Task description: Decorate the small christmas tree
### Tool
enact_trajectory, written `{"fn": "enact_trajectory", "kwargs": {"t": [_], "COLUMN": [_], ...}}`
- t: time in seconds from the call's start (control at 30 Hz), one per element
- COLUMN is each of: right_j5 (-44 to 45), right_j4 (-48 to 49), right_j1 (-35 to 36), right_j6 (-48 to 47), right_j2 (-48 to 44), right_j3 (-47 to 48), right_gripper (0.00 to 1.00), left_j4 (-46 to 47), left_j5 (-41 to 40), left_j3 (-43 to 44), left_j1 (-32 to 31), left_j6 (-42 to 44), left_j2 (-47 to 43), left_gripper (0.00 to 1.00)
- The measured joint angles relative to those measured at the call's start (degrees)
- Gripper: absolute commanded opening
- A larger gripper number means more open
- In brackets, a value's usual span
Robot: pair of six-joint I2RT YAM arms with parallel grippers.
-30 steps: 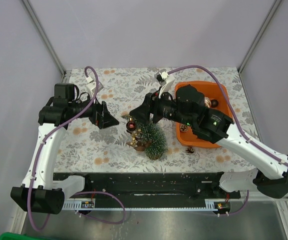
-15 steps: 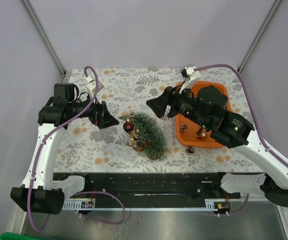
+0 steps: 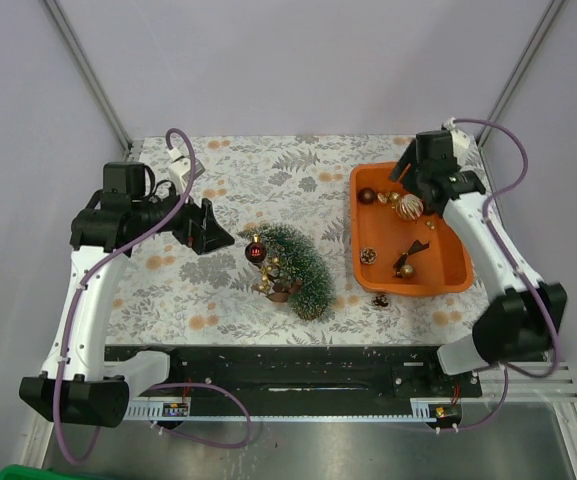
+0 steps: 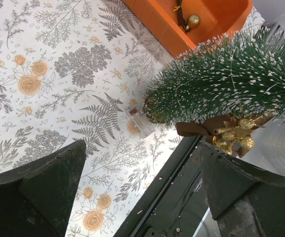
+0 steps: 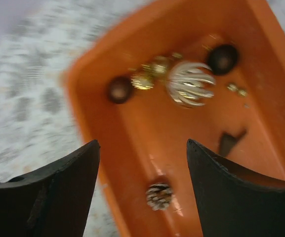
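Small christmas tree (image 3: 308, 275), slim, dark green, white-frosted bristle, lies on its side at centre frame, left of the orange plastic tray (image 3: 354, 225). Probably light, with springy needles over a stiff core, so best grasped near the base. Left gripper (image 4: 141, 147) and right gripper (image 5: 142, 144) both gape empty. The left wrist view resolves a brown ribbon (image 4: 191, 129).

The slim, dark green, white-frosted small christmas tree (image 3: 303, 268) is seen lying on the floral-patterned desk (image 3: 268, 170), its narrow end just beside the left gripper (image 3: 220, 235). A dark red round bauble (image 3: 256, 250) is seen at that end. Beneath the right gripper (image 3: 418, 178), an orange plastic tray (image 3: 357, 235) holding ornaments is seen.
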Motion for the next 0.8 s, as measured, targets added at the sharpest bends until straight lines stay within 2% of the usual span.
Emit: {"fn": "enact_trajectory", "kwargs": {"t": [0.1, 0.23, 0.53, 0.63, 0.8], "right_j5": [2.84, 5.99, 7.30, 7.30, 7.65], "right_j4": [-2.58, -5.60, -6.19, -6.03, -5.29], "right_j1": [-6.45, -8.17, -8.00, -8.00, -8.00], "right_j6": [2.51, 4.55, 9.38, 10.16, 10.86], "right_j2": [10.58, 18.47, 18.43, 18.78, 21.16], "right_j3": [-3.21, -7.28, -13.09, -13.20, -13.20], "right_gripper": [0.77, 0.74, 0.66, 0.62, 0.61], "left_j4": [-0.83, -1.22, -2.12, -2.19, -2.19], "left_j5": [-0.94, -1.84, -2.62, -2.60, -2.58], "left_j3": [1.70, 2.40, 3.15, 3.15, 3.15], "left_j1": [0.11, 0.35, 0.85, 1.01, 1.20], "left_j6": [0.42, 0.66, 1.92, 2.01, 2.40], "left_j2": [0.70, 1.57, 4.55, 5.03, 5.11], "left_gripper": [0.99, 0.99, 0.99, 0.99, 0.99]}}
